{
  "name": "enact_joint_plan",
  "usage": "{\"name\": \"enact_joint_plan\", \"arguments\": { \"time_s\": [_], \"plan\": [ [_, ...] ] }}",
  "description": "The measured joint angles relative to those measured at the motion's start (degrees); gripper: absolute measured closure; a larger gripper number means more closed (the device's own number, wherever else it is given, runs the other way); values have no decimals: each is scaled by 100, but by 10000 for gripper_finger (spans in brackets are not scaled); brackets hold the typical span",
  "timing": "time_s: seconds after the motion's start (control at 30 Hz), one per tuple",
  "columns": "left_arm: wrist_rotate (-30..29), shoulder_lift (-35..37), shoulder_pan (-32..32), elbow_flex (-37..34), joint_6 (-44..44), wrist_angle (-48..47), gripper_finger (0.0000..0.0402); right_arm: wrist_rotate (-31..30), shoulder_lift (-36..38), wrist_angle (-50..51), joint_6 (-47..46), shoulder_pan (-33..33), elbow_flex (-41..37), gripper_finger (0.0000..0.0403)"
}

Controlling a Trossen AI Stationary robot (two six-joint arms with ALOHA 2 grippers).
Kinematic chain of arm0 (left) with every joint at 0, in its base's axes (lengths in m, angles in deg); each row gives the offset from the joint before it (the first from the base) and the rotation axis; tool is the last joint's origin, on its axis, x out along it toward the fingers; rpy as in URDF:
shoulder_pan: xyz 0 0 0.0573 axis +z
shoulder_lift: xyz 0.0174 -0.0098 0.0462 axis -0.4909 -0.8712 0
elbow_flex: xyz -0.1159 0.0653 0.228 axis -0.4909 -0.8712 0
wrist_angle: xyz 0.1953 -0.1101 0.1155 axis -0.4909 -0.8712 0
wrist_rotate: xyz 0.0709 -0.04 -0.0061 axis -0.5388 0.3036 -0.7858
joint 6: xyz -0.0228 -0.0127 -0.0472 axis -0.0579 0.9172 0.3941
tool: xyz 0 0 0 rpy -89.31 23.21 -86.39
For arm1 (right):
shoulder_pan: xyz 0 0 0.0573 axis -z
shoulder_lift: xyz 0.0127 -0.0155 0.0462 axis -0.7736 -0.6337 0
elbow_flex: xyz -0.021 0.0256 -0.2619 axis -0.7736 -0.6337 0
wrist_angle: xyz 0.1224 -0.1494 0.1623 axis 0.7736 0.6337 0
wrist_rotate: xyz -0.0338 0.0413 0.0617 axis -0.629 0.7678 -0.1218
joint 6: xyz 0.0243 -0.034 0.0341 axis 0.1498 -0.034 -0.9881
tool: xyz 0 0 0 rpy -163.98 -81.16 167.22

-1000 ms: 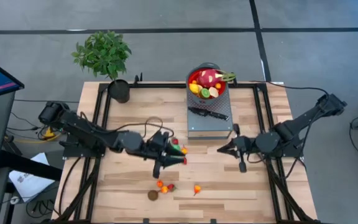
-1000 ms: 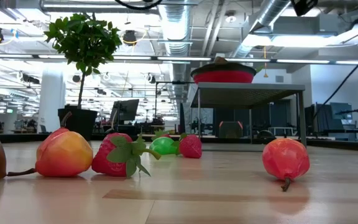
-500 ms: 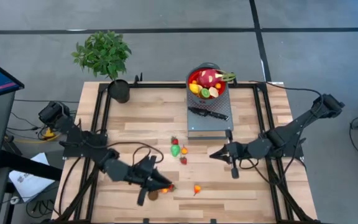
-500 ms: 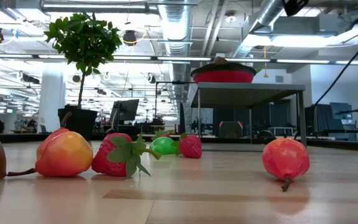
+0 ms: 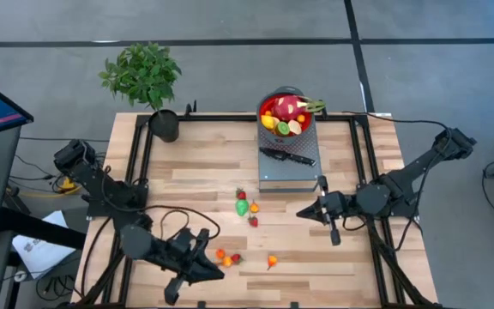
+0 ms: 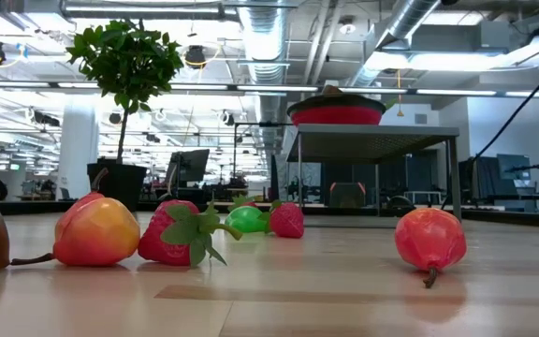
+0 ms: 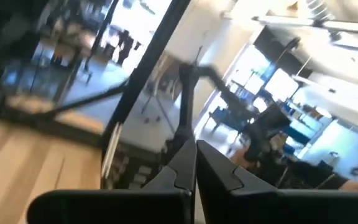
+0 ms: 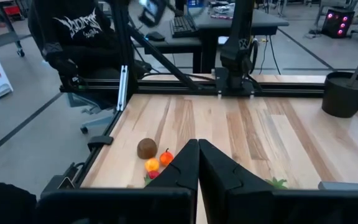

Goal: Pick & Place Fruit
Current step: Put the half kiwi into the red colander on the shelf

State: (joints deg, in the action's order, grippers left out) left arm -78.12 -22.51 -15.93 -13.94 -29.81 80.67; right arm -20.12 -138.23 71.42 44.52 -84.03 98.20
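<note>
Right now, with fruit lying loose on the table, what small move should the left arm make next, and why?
Probably open the left end effector and line it up on the brown fruit. Its fingers are shut with nothing between them, and that fruit lies free on the wood nearby. The right end effector waits shut at mid-table.

Your left gripper [image 5: 215,271] has withdrawn from beside the green fruit [image 5: 243,207] to the table's front edge and closed, with nothing visibly held.
</note>
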Motion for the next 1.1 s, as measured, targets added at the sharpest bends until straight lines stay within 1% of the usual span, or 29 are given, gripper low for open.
{"name": "enact_joint_plan", "arguments": {
  "time_s": [0.07,0.2,0.3,0.4,0.47,0.57,0.73,0.93,1.1],
  "plan": [
    [-104,-126,-30,191,-282,35,398,0,1,9,2,-1,0,402],
    [-175,-639,-8,586,-536,8,398,0,-1,18,44,-1,0,402],
    [-175,-942,-6,761,-548,5,398,1,-1,47,63,-1,0,402],
    [-204,-1027,-12,784,-510,-173,398,0,-1,82,63,-1,0,403],
    [-314,-1007,-27,790,-372,-499,399,0,-1,103,59,-1,0,403],
    [-528,-982,-5,790,37,-1237,399,2,-1,193,57,-1,0,403],
    [-547,-982,47,790,507,-2200,399,2,-1,206,44,-1,0,403],
    [-530,-974,47,828,475,-2488,399,2,-1,209,45,0,0,403],
    [-397,-969,47,1008,470,-3609,399,3,-1,218,57,85,0,403]
  ]
}}
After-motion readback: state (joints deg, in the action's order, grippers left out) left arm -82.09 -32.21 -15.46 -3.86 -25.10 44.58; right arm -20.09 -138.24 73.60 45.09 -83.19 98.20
